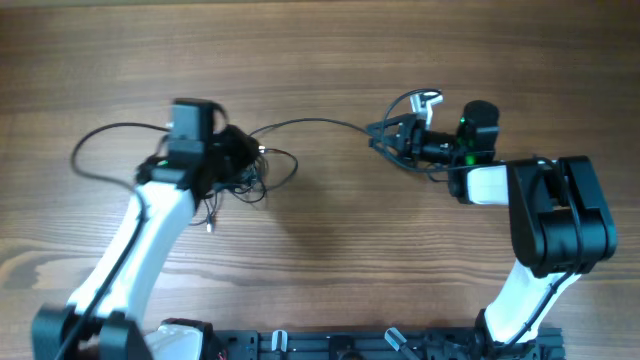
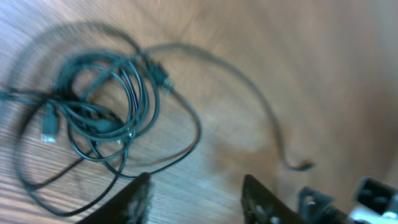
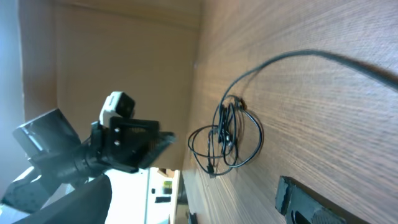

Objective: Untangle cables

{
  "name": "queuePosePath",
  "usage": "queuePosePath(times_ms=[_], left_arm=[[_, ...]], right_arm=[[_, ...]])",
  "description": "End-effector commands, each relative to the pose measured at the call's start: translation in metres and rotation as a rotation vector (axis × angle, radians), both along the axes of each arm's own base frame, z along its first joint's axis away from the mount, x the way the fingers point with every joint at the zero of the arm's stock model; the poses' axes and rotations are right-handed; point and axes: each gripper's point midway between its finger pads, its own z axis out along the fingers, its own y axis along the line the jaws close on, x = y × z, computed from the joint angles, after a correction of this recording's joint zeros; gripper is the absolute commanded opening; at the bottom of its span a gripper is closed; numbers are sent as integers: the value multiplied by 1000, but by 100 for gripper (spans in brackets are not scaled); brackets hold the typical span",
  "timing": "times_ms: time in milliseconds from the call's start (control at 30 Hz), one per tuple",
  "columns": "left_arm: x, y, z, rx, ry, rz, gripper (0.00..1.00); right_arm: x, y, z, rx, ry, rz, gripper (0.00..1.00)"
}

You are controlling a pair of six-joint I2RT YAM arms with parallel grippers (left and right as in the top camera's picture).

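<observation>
Two robot arms: a left arm (image 1: 135, 235) and a right arm (image 1: 555, 215). One table (image 1: 320, 50). One tangle of cables (image 2: 143, 93), its cords too knotted to count.

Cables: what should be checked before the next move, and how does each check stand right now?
1. Jaws of the left gripper open and empty: ok.
2. End of the long strand free of the right gripper: ok, it lies on the table.
3. The cables separated: not ok, bunched in overlapping loops.
4. Every plug located: cannot tell, the left wrist view is blurred.
</observation>
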Motion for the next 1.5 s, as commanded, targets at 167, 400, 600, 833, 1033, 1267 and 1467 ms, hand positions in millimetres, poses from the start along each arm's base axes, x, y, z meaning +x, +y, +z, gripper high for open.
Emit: queuePosePath(times_ms=[167, 400, 600, 833, 1033, 1267, 1467], left_arm=[[20, 10, -79, 286, 85, -31, 33], [29, 20, -82, 363, 51, -31, 31], [17, -3, -112, 311, 130, -113, 30], [33, -26, -89, 269, 42, -100, 4], [34, -30, -29, -87, 55, 390, 4], [25, -42, -25, -243, 145, 501, 100], [26, -42, -25, 107, -37, -70, 92]], right_arm=[[-11, 20, -20, -59, 56, 23, 87], [-11, 19, -26, -79, 73, 10, 87], [-10, 19, -28, -86, 83, -3, 87], [-17, 20, -31, -80, 105, 24, 64], [-29, 26, -26, -66, 37, 102, 64], [-29, 26, -26, -70, 20, 104, 65], [-27, 25, -27, -77, 21, 94, 67]])
